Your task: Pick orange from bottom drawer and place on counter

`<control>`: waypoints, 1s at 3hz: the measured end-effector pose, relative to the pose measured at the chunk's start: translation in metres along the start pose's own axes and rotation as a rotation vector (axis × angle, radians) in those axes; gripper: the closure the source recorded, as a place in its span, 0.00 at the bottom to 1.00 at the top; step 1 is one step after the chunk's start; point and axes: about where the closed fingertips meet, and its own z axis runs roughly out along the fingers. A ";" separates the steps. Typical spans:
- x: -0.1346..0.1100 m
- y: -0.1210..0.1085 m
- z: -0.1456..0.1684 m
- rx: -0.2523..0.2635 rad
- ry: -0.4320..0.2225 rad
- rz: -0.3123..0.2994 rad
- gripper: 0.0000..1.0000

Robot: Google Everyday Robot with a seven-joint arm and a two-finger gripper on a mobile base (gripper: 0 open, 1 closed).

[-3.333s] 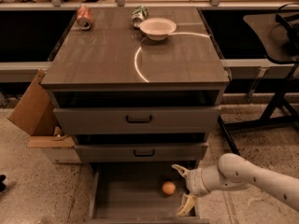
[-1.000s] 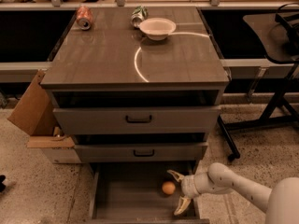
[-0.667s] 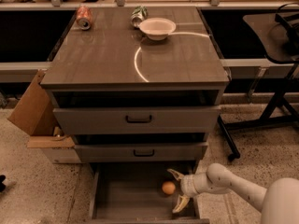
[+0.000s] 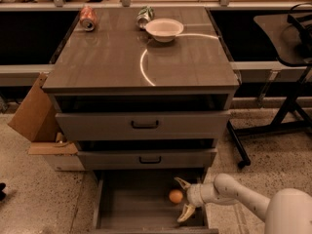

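Observation:
The orange (image 4: 175,196) is a small round fruit on the floor of the open bottom drawer (image 4: 126,211), toward its right side. My gripper (image 4: 183,199) is down inside the drawer, reaching in from the right. Its two yellowish fingers (image 4: 185,213) are spread open, one above and one below the orange's right side, and the orange sits just at their mouth. The counter (image 4: 112,57) is the glossy grey-brown cabinet top with a curved light reflection.
On the counter's far edge stand a white bowl (image 4: 164,29), a crushed red can (image 4: 87,17) and a green can (image 4: 145,15). Two shut upper drawers (image 4: 141,126) overhang the open drawer. A cardboard box (image 4: 34,113) stands left; a black stand (image 4: 282,111) right.
My gripper has moved left, deeper into the drawer, until its open fingers reach the orange. The orange has stayed where it was.

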 end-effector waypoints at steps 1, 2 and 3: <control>0.003 0.000 0.004 0.004 0.004 0.005 0.00; 0.010 0.000 0.011 0.012 0.028 0.004 0.00; 0.023 -0.005 0.021 0.012 0.052 0.005 0.00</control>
